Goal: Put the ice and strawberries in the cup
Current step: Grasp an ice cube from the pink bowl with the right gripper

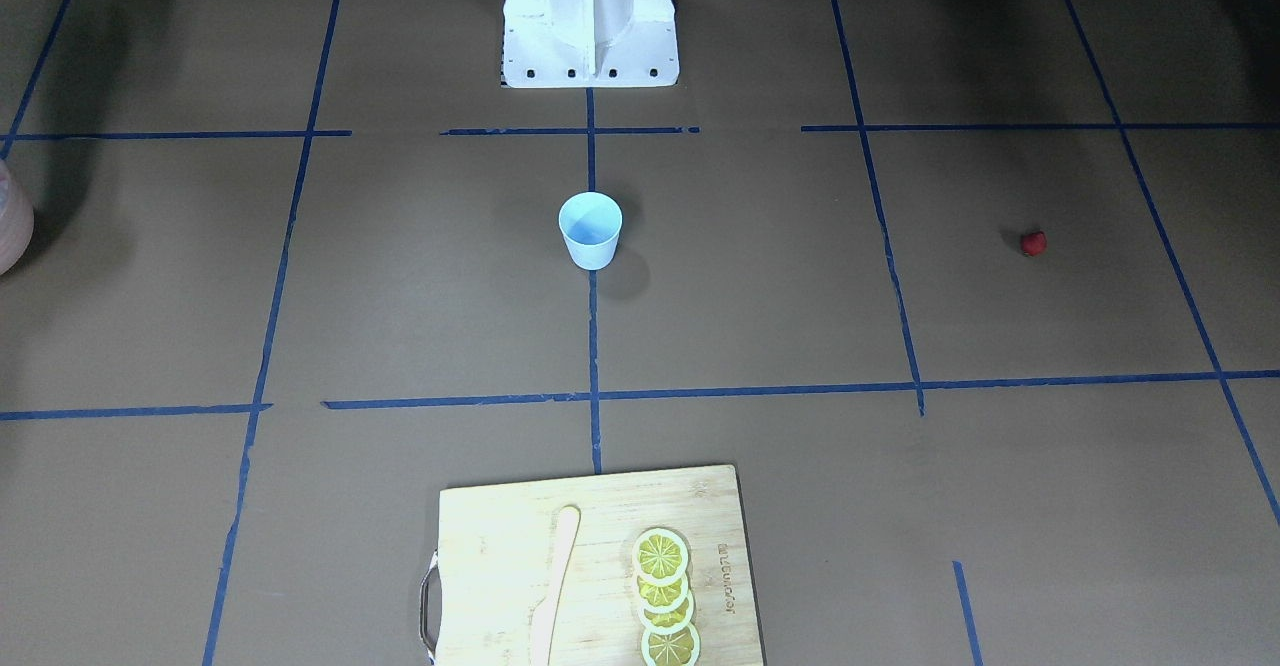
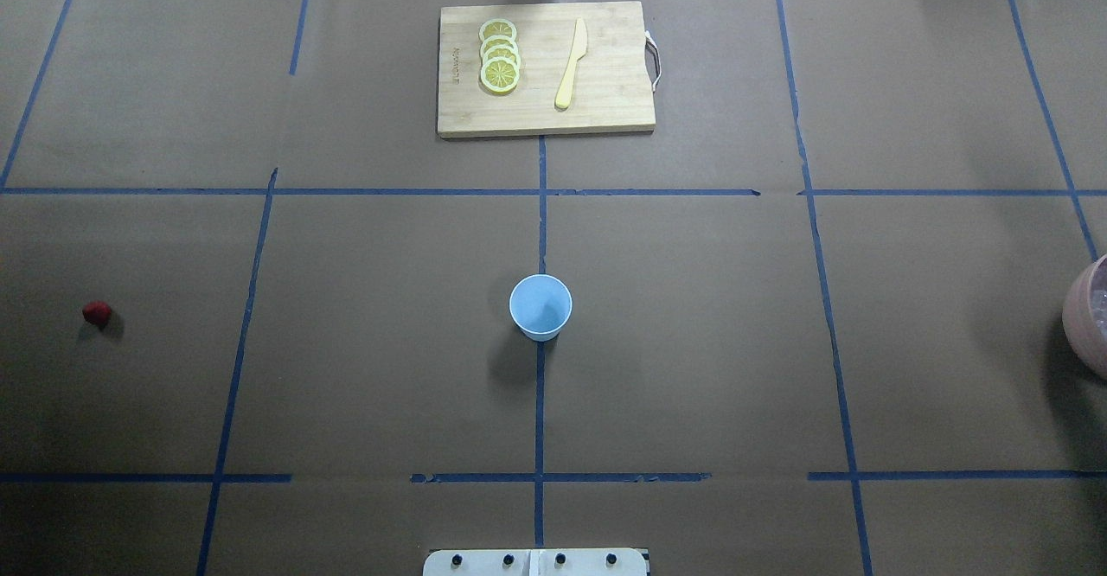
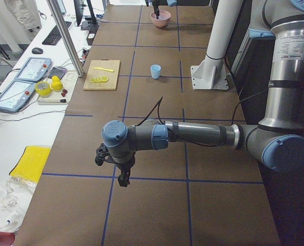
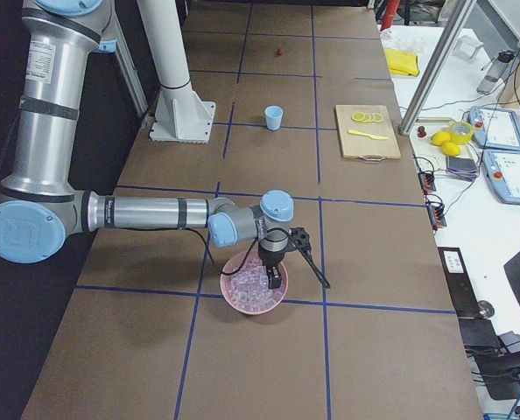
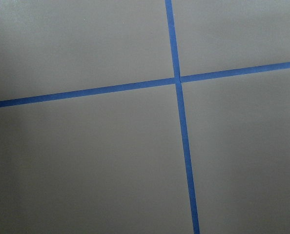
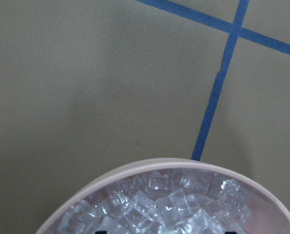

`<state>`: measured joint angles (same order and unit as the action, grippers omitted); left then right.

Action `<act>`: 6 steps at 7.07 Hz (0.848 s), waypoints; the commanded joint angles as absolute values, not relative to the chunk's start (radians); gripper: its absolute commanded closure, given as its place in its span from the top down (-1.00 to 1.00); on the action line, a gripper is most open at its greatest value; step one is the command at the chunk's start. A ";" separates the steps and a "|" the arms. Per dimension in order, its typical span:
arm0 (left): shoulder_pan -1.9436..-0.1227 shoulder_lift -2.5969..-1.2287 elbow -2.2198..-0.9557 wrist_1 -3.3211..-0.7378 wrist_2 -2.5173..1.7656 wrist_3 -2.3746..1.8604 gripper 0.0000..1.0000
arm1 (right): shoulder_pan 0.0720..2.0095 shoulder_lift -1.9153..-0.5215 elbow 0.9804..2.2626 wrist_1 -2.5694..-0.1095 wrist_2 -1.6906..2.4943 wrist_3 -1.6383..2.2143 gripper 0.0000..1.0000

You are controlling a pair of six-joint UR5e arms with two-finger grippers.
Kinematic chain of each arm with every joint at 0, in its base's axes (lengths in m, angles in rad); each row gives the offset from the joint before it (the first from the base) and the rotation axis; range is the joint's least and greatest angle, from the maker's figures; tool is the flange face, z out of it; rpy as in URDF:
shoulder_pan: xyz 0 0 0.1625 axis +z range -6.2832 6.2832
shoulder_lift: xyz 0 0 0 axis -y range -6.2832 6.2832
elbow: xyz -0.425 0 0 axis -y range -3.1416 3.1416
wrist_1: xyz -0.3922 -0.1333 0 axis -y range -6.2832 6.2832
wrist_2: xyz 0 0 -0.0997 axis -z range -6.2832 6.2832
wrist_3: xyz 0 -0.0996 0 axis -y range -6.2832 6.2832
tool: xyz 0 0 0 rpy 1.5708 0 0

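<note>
At mid-desk, an upright blue cup [image 2: 540, 306]. Near the left edge, a lone strawberry [image 2: 97, 313], well apart from the cup. At the right edge, a pink bowl [image 6: 174, 163] heaped with ice [image 6: 169, 204], right hand [image 4: 275, 276] over the cubes. Left hand [image 3: 122, 174] high over bare desk [image 2: 692, 342] toward the left edge. Right hand spread. Cannot tell for the left hand whether spread or pressed together.
</note>
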<state>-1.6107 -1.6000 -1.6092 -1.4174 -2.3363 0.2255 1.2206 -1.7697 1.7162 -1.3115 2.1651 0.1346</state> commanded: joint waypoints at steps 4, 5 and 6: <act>-1.611 -1.600 -1.612 -1.417 -2.336 0.225 1.00 | 1.220 -1.779 1.717 -1.312 2.175 0.126 -0.43; -1.611 -1.600 -1.614 -1.417 -2.336 0.225 1.00 | 1.220 -1.779 1.717 -1.312 2.174 0.124 -0.85; -1.611 -1.600 -1.614 -1.417 -2.336 0.225 1.00 | 1.221 -1.779 1.718 -1.312 2.175 0.124 -0.95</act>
<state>-1.6107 -1.5999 -1.6132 -1.4174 -2.3362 0.2255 1.2197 -1.7789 1.7170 -1.3116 2.1742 0.1252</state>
